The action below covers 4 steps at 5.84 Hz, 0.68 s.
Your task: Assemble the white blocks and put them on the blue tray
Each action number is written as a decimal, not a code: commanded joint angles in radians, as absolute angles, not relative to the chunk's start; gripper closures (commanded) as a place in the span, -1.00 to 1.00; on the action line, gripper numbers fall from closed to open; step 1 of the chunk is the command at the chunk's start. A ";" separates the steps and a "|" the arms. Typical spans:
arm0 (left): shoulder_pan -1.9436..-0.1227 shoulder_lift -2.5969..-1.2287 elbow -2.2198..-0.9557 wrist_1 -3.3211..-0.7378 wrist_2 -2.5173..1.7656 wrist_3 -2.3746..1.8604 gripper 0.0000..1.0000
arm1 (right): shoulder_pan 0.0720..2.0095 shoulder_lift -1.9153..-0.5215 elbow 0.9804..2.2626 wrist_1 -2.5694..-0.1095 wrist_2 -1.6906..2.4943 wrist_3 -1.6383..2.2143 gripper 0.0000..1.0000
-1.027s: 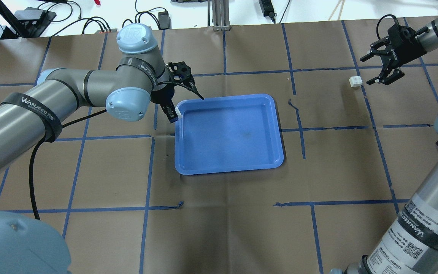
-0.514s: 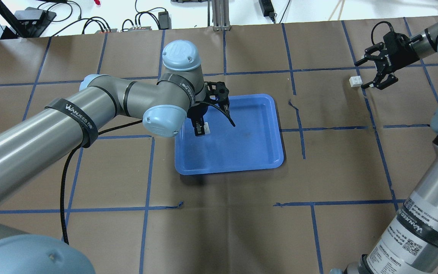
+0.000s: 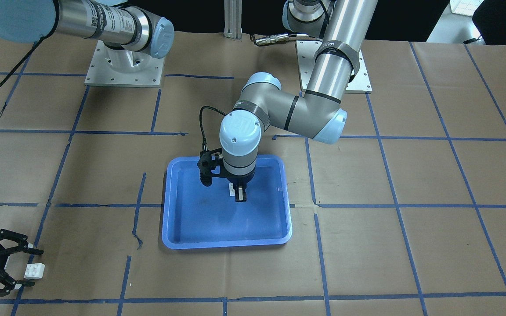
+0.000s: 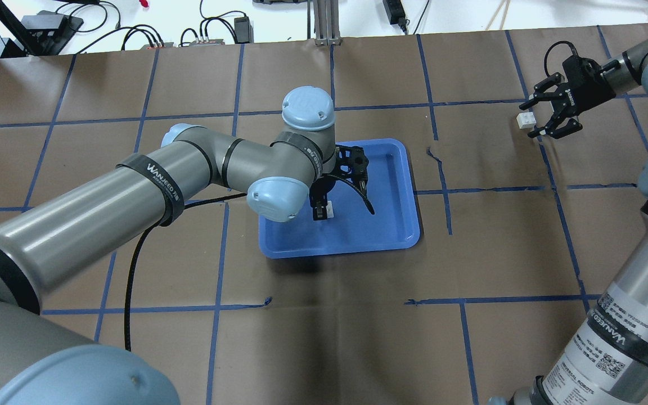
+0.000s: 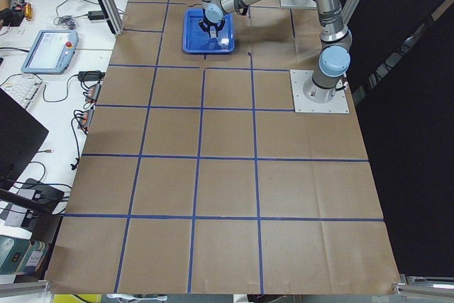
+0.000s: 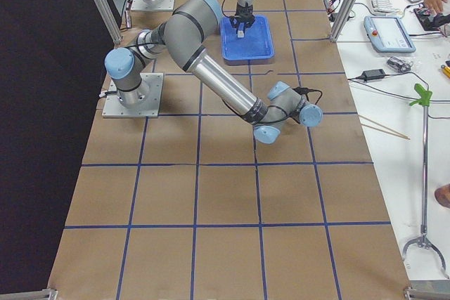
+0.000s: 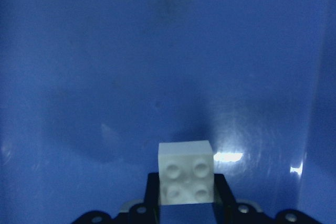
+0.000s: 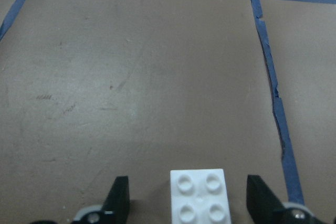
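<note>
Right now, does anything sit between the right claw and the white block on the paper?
Nothing visible does. The right claw is open, with one finger on either side of the white block and only bare brown paper in the gaps.

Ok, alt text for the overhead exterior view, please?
The left gripper holds a white block over the blue tray, mid-frame. At far right, the open right gripper straddles the second white block.

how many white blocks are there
2. One white block is held by the left gripper over the tray; the other block sits on the table between the fingers of the open right gripper.
</note>
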<state>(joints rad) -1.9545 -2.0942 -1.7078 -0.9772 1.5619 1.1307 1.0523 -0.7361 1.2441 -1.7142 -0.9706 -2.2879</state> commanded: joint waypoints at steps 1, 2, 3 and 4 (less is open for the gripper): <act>-1.965 -2.097 -1.707 -0.936 1.569 1.127 0.78 | 1.052 -0.738 1.246 -1.726 -0.971 -2.304 0.05; -1.965 -2.105 -1.712 -0.914 1.568 1.126 0.68 | 1.052 -0.739 1.246 -1.736 -0.973 -2.304 0.28; -1.965 -2.106 -1.715 -0.914 1.568 1.127 0.39 | 1.052 -0.742 1.243 -1.738 -0.974 -2.304 0.49; -1.965 -2.108 -1.713 -0.914 1.568 1.126 -0.57 | 1.052 -0.747 1.239 -1.736 -0.973 -2.303 0.56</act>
